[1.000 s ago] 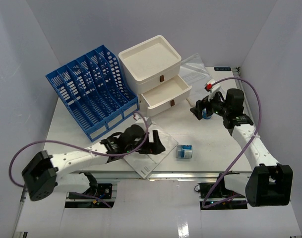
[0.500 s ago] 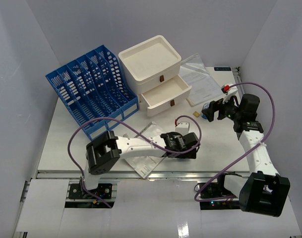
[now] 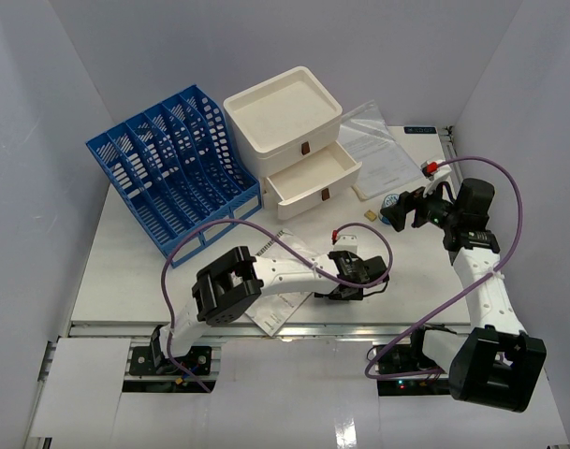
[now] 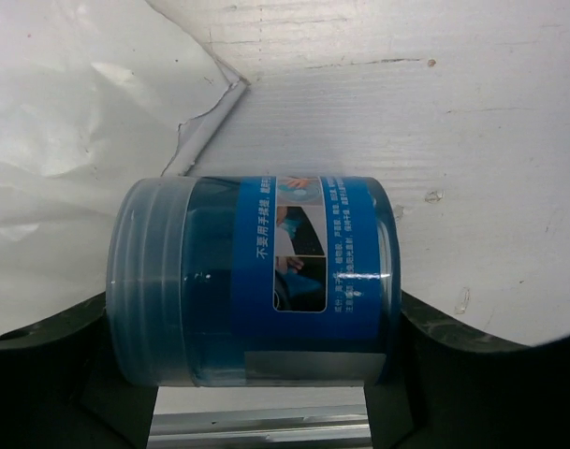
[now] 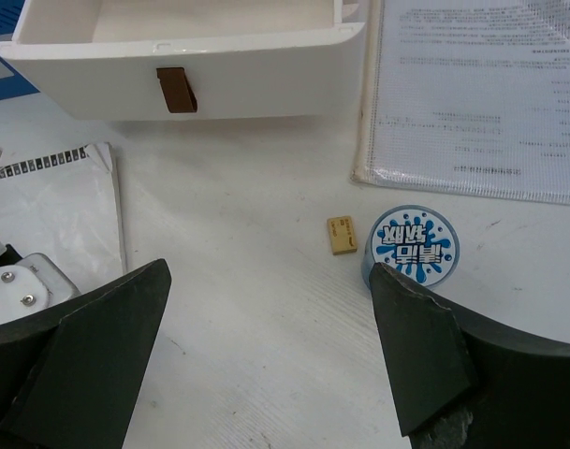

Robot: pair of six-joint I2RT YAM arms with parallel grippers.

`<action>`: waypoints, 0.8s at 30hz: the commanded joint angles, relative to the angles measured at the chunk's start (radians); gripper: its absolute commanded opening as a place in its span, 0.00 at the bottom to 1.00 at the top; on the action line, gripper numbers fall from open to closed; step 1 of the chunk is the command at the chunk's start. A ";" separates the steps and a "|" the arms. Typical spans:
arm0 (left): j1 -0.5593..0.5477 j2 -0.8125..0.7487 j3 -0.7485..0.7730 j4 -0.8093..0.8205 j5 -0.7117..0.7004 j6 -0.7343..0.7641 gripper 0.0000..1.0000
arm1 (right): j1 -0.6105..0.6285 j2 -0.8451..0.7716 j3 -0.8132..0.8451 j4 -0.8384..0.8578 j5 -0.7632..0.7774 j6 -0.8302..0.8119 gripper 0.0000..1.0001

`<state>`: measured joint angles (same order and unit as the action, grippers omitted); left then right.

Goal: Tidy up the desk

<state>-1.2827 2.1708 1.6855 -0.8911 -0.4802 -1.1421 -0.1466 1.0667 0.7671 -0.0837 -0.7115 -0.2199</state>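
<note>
The desk (image 3: pixel 125 271) is a wide white tabletop. A clear jar with a blue label (image 4: pixel 266 281) lies on its side near the front edge. My left gripper (image 4: pixel 255 313) (image 3: pixel 358 277) is closed round it, a finger against each end. In the top view the gripper hides most of the jar. My right gripper (image 5: pixel 268 271) (image 3: pixel 408 210) hangs open above bare desk at the right. A round blue tub with a splash label (image 5: pixel 415 245) and a small yellow block (image 5: pixel 341 234) lie just beyond its right finger.
A blue file rack (image 3: pixel 172 168) stands at the back left. Beside it is a white drawer box (image 3: pixel 294 112) with its lower drawer (image 5: pixel 191 56) pulled open. A plastic sleeve of papers (image 5: pixel 481 94) lies at the back right. A white spiral notebook (image 3: pixel 275 304) lies under the left arm.
My left arm has swung right from the notebook to the jar, and its fingers have closed in on it. My right arm has drawn back to the right, away from the tub.
</note>
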 commanded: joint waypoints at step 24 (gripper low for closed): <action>0.412 -0.458 0.054 0.192 -0.020 0.263 0.10 | -0.030 -0.013 -0.018 -0.001 -0.062 -0.010 0.94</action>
<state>-0.9051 1.6784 1.5873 -0.6770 -0.4790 -0.9316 -0.1702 1.0645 0.7544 -0.0887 -0.7503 -0.2207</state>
